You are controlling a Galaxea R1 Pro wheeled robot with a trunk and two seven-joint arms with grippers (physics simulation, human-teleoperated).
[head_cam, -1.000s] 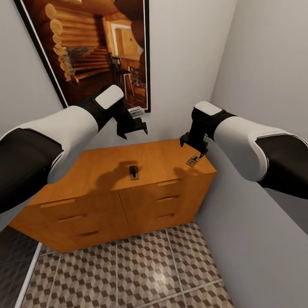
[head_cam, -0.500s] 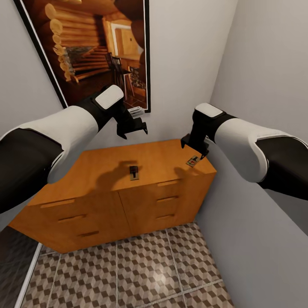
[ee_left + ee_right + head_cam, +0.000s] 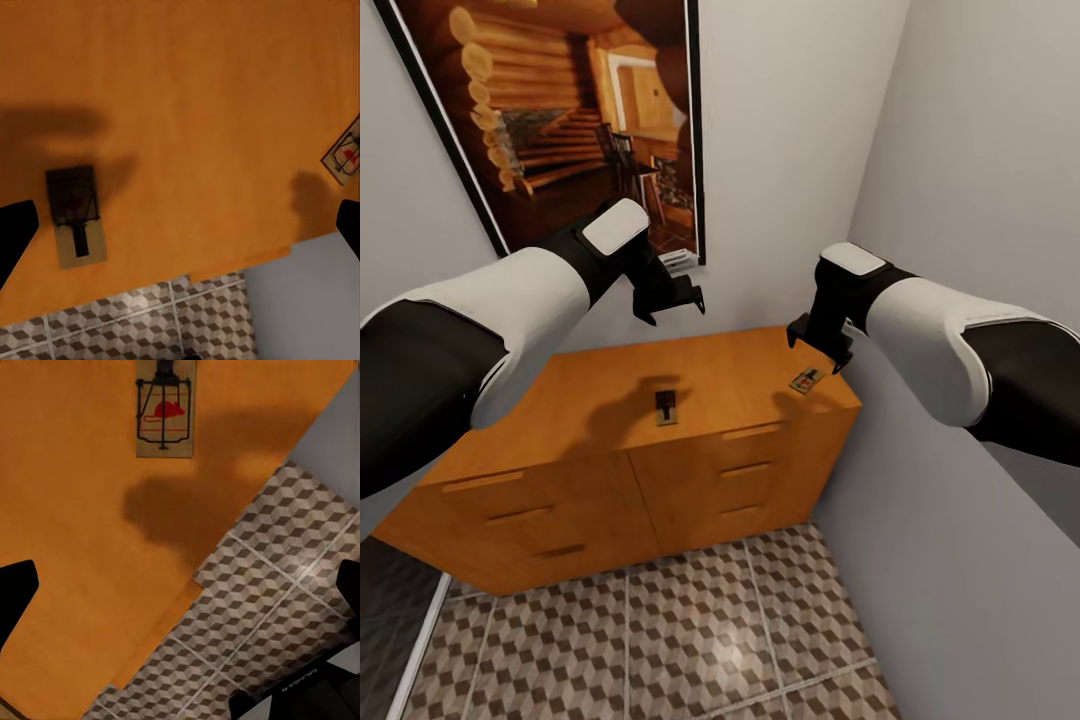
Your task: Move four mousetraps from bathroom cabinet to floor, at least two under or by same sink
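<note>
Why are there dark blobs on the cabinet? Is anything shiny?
Head view: the blobs on the cabinet are arm shadows, one lying over the middle mousetrap. Left wrist view: that mousetrap is half in shade. Head view: the floor tiles show a bright glare spot.

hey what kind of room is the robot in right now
Probably a small bathroom corner, though no sink or toilet is in view. Cube-patterned tile floor, a low wooden cabinet with two mousetraps on top, and a large framed picture on the grey wall.
</note>
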